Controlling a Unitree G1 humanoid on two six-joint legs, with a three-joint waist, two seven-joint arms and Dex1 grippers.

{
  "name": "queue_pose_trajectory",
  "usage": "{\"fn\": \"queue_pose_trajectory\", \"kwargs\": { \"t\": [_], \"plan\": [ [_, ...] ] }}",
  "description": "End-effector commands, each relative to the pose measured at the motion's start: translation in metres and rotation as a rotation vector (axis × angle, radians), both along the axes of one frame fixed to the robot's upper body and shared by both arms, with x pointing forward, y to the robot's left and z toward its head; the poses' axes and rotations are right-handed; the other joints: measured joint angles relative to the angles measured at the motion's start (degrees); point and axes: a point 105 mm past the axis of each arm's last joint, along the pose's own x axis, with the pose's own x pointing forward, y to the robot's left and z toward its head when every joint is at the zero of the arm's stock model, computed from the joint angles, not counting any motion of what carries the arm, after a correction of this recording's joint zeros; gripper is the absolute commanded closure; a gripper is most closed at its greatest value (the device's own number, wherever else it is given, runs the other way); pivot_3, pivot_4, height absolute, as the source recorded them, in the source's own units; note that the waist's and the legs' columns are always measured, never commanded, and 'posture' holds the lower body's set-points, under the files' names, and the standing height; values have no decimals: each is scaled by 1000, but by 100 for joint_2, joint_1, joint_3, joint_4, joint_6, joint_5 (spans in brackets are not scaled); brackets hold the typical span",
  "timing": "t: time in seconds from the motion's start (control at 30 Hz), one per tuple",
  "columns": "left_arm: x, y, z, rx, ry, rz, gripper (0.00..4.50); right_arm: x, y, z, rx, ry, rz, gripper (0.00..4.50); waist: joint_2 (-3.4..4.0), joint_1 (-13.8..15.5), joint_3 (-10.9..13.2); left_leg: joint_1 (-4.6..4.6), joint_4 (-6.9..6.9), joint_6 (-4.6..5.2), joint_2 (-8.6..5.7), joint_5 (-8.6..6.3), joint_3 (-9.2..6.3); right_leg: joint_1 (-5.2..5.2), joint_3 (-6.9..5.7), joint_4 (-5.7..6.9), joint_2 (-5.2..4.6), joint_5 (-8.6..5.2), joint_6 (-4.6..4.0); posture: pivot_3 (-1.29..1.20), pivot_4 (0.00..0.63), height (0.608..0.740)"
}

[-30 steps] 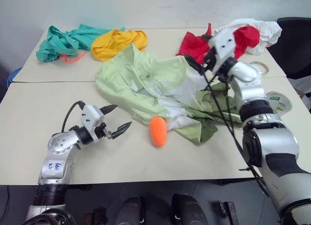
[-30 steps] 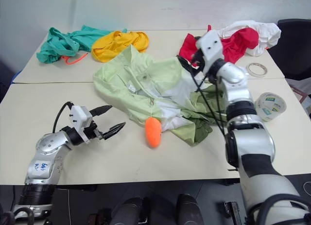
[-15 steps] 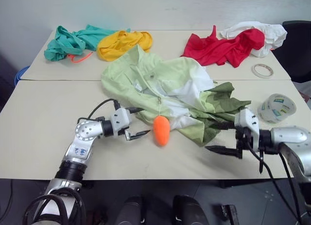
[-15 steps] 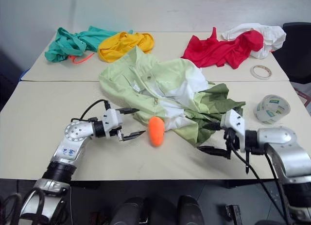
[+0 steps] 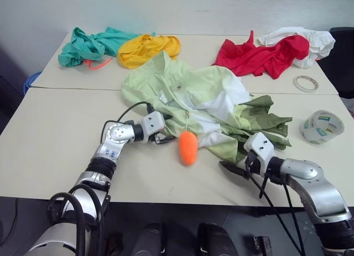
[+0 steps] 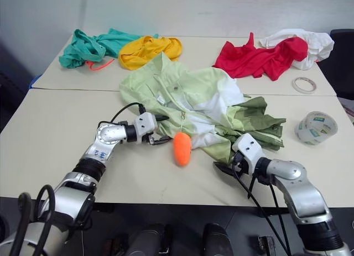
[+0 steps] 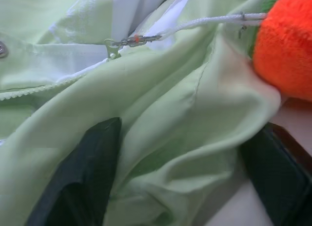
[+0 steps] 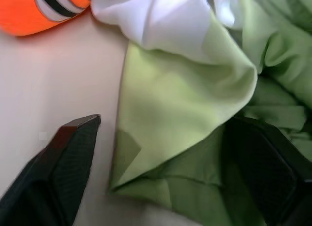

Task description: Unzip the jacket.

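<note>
Nothing here I can actually read. The tape roll (image 5: 321, 126) at about three o'clock on the table (image 5: 50, 140) carries green printed marks on its side, but they're too small to make out.

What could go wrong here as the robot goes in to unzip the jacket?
1. The left gripper straddles a loose fold of the jacket, with the zip pull further off, so it may pinch cloth instead.
2. The right gripper straddles the hem corner on the table; a thin hold could slip and the jacket slide.
3. The orange plush charm hangs on a cord by the zip and could snag.
</note>
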Motion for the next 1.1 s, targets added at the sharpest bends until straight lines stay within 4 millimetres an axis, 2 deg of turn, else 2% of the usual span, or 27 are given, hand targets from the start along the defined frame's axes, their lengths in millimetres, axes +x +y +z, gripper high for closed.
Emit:
{"fn": "queue_pose_trajectory", "kwargs": {
  "t": [0.03,0.1,0.2,0.27,0.3,0.33,0.37,0.47,0.6,0.63,0.7,0.77,0.83,1.07,1.1],
  "plan": [
    [-6,-3,-23,68,110,-45,1835,-5,9,5,20,-22,66,1246,0,-1,0,0,0,1,-1,1,0,0,0,0,0,0,0,0,150,740],
    [-11,0,-30,76,164,-68,2422,-17,19,11,65,-8,164,1904,-1,-3,-1,1,0,2,-1,1,-1,2,-1,0,2,0,0,0,150,740],
    [-27,7,-39,91,250,-137,3358,-49,38,26,166,33,376,2924,-2,-43,-1,1,-3,2,0,1,-1,2,-2,-2,3,0,1,0,150,740],
    [-46,12,-43,96,311,-225,3972,-65,42,32,203,87,440,3551,-1,-84,-2,2,-7,3,3,-1,-4,3,-3,-5,4,0,0,0,150,740],
    [-60,21,-45,104,347,-265,4290,-81,43,35,217,155,488,3908,-2,-115,-4,5,-11,3,3,-3,0,2,0,-7,4,0,1,0,150,740],
    [-73,27,-45,110,368,-293,4499,-94,44,37,233,219,526,4214,0,-144,-4,11,-13,0,7,-6,1,4,-2,-6,5,0,0,0,150,740],
    [-85,34,-43,114,375,-312,4500,-104,42,40,246,271,538,4482,1,-180,-5,9,-20,0,10,-8,0,2,-1,-13,3,-1,-1,0,150,740],
    [-117,51,-32,100,398,-324,4500,-103,27,46,240,271,442,4482,-15,-235,-13,15,-16,-18,42,-23,-11,15,9,-27,-7,-1,-7,0,150,740],
    [-142,65,-25,98,415,-274,4500,-94,-1,65,254,170,341,4482,-9,-189,-10,18,-12,-23,53,-23,-14,21,14,-47,-8,2,-20,0,150,740],
    [-145,67,-24,90,417,-254,4500,-94,-8,64,238,186,322,4320,-9,-168,-10,17,-12,-22,53,-24,-15,20,14,-60,-9,4,-24,0,150,740],
    [-148,69,-23,64,419,-206,4500,-87,-22,67,185,103,279,3915,-7,-91,-9,16,-12,-18,51,-27,-15,21,16,-62,-15,5,-26,0,150,740],
    [-149,70,-25,44,424,-164,4500,-74,-37,65,105,18,231,3178,-7,-52,-9,14,-12,-14,51,-31,-15,20,16,-67,-15,6,-26,0,150,740],
    [-149,70,-28,47,418,-139,4500,-71,-43,55,44,30,246,2553,-7,-46,-9,12,-12,-13,49,-32,-11,18,17,-67,-14,6,-26,0,150,740],
    [-138,66,-27,52,381,-110,4500,-75,-28,39,13,137,400,111,-6,-55,-9,13,-12,-17,50,-28,-2,12,13,-53,-2,6,-26,0,150,740],
    [-137,66,-27,53,379,-109,4500,-74,-28,38,8,137,402,46,-6,-51,-9,12,-12,-17,50,-28,-1,12,12,-51,-3,6,-26,0,150,740]
  ]
}}
